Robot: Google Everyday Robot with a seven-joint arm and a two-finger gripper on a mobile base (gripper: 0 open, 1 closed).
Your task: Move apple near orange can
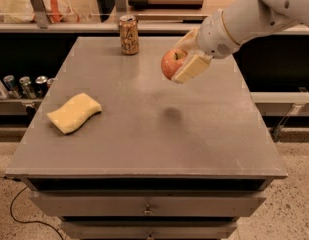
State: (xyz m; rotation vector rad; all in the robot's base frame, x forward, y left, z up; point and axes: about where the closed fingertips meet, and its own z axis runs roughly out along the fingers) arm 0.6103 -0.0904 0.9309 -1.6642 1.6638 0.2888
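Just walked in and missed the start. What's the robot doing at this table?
The robot arm's tool is shut on a round red-orange apple and holds it in the air above the grey table, over the far half. A slim orange-brown drink can stands upright near the table's far edge, apart from the apple. The apple is not yet set down. A wavy yellow sponge lies flat on the table, untouched.

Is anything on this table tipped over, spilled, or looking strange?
Nothing stands out. The orange can stands upright near the far edge of the table, the sponge lies flat, and the tool holds the apple in the air.
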